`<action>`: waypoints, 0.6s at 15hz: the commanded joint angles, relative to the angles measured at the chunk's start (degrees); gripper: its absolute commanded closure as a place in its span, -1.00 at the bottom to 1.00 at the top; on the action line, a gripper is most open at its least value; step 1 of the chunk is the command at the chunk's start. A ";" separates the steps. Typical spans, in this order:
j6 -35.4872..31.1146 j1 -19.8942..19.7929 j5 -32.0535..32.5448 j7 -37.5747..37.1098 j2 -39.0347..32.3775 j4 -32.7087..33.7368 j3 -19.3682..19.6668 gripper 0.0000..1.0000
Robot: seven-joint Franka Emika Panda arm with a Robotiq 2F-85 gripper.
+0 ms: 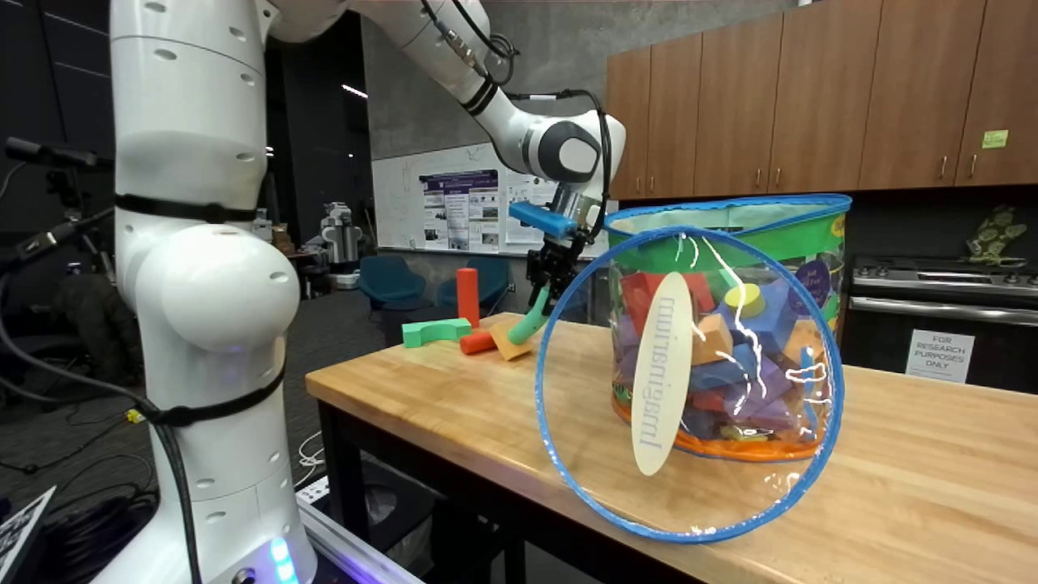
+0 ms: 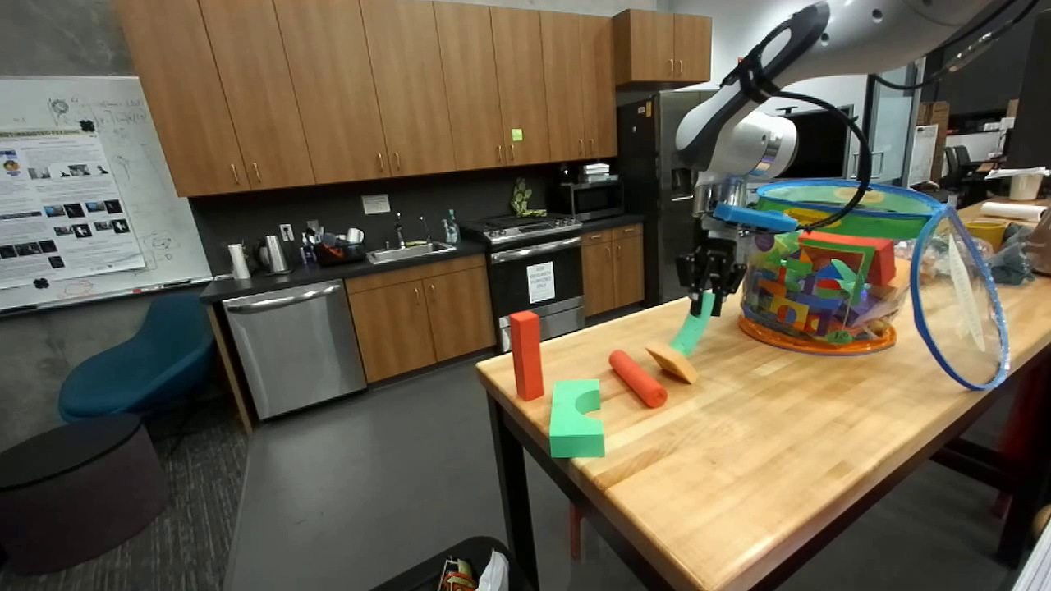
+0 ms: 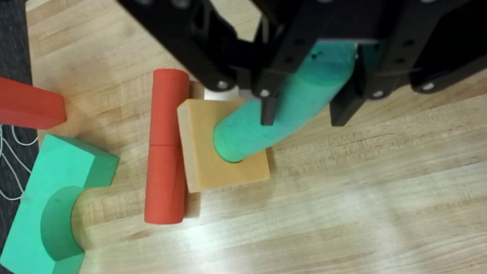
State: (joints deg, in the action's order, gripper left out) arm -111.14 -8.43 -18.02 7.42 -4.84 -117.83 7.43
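Note:
My gripper (image 3: 303, 123) is shut on a green cylinder (image 3: 247, 137), which slants between the fingers. The cylinder's upper end is close to the palm. In both exterior views the cylinder (image 1: 529, 324) (image 2: 688, 335) looks slightly curved. Its lower end meets an orange square block (image 3: 217, 175); I cannot tell whether it sits in a hole there. The orange block is tilted in both exterior views (image 1: 511, 350) (image 2: 672, 362). Beside it a red cylinder (image 3: 165, 171) (image 2: 638, 379) lies on its side, with a line across its middle.
A red block (image 2: 527, 355) stands upright near the table corner. A green arch block (image 2: 575, 419) lies by the edge. A clear drum full of coloured blocks (image 1: 726, 324) stands beside the gripper. Its round blue-rimmed lid (image 1: 661, 373) hangs open on the wooden table (image 2: 788, 460).

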 commanded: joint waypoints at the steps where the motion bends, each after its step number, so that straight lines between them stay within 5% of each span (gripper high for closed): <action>1: -3.15 0.12 4.37 -3.99 1.08 -3.32 0.41 0.71; 9: -4.32 0.39 10.86 -10.99 2.03 -4.53 0.48 0.71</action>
State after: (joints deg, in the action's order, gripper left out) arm -113.58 -8.17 -11.62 -0.19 -3.74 -119.75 7.42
